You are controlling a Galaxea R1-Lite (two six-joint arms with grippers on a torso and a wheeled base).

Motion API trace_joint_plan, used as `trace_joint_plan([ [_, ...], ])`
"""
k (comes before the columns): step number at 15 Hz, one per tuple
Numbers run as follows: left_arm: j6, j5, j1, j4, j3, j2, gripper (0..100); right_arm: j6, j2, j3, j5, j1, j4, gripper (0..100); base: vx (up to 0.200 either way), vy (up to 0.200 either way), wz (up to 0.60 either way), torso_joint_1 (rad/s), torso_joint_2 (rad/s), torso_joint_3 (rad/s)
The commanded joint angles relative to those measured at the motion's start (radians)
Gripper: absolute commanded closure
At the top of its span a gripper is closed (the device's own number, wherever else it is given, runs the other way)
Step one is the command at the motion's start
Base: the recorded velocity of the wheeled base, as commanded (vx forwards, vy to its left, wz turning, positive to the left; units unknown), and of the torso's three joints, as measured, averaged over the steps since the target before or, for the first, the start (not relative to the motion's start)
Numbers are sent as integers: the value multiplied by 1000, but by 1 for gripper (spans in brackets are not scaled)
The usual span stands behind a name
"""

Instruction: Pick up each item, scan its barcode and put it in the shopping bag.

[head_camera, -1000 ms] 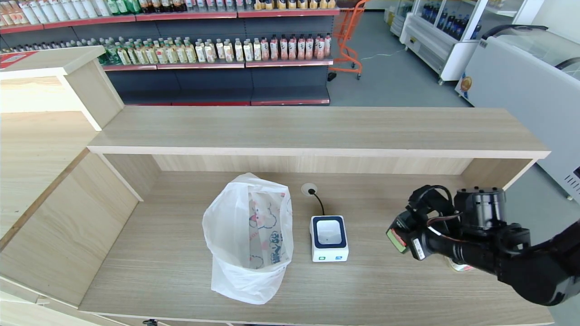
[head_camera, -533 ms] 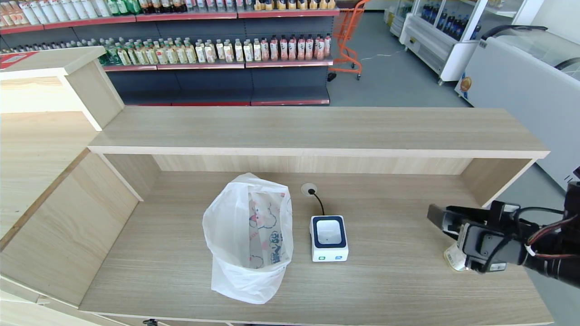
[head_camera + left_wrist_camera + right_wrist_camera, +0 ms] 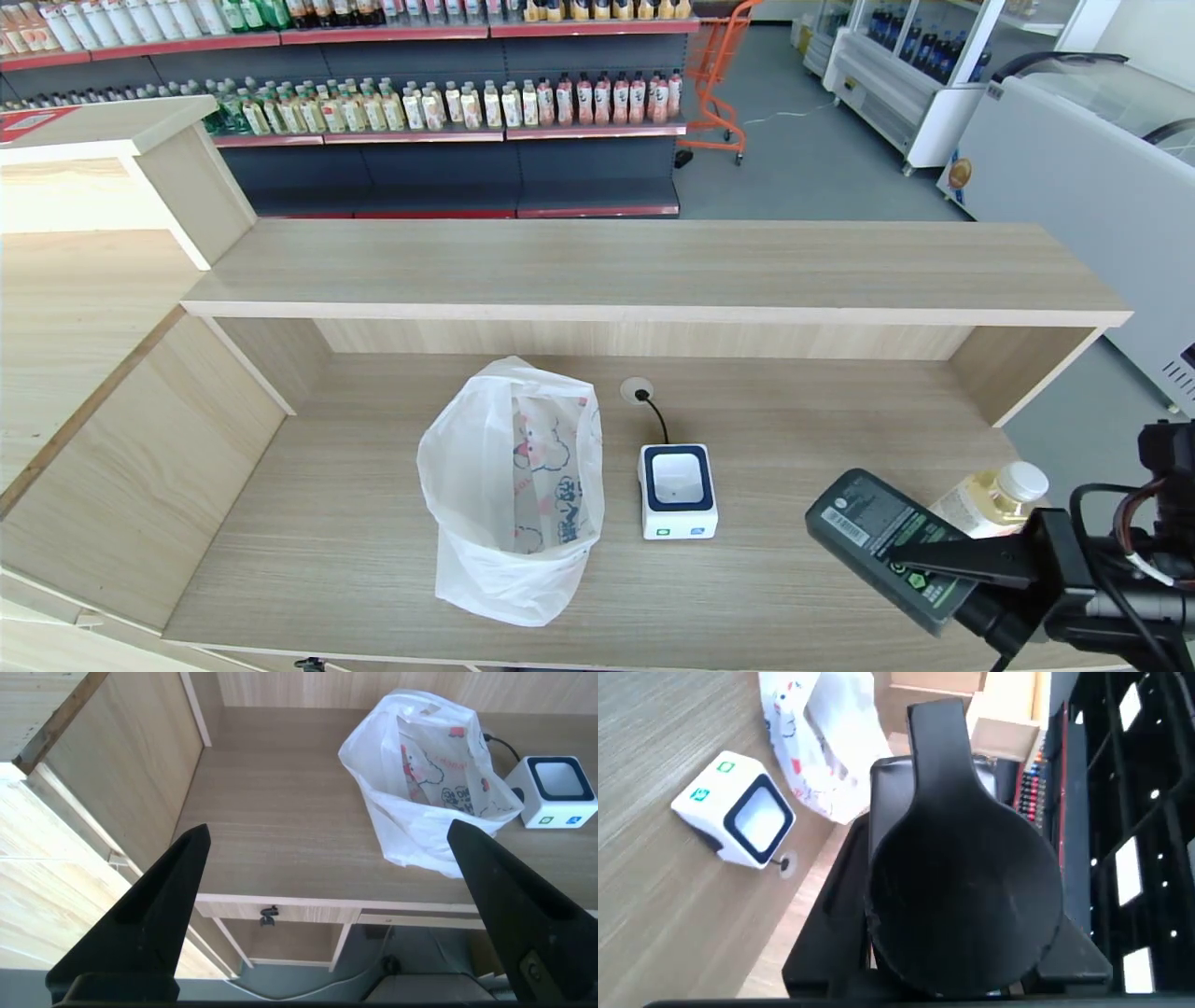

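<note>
My right claw [image 3: 901, 553] is held well above the near right part of the counter [image 3: 317, 541], gripping a flat dark bottle with its label turned up towards my head. Its fingers are partly apart. From the wrist the black bottle it holds covers the middle of the view. Just behind it, a drink bottle [image 3: 997, 495] with pale yellow liquid and a white cap shows beyond the claw, leaning with its cap towards the counter's right end. Its lower part is hidden by the claw, so I cannot say whether I am touching it.

My left claw [image 3: 329, 833] is held above the counter's near edge, left of the bag. Its fingers are spread wide apart, and the bare wood shows between them.

Farther out, the barcode scanner [image 3: 679, 490] sits mid-counter, well apart from my right claw. It is a white box with a dark-framed window facing up. A black cable [image 3: 656, 415] runs from its back to a round hole in the countertop. Just to the scanner's left, the white plastic shopping bag [image 3: 457, 485] stands open, with cartoon drawings printed on it.

Beyond the counter's raised ledge [image 3: 653, 266] are shop shelves [image 3: 448, 103] lined with bottles, and to the right a white chest freezer [image 3: 1074, 159].
</note>
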Motion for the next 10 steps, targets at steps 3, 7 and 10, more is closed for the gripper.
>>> trace_joint_plan([
  [3,0,0,1,0,0,2,0,-98,66,7,98,118,3,100,0,0,0,0,0,0],
  [7,0,0,2,0,0,2,0,-157,83,13,99,247,4,100,0,0,0,0,0,0],
  [10,0,0,1,0,0,2,0,-186,82,13,101,287,3,100,0,0,0,0,0,0],
])
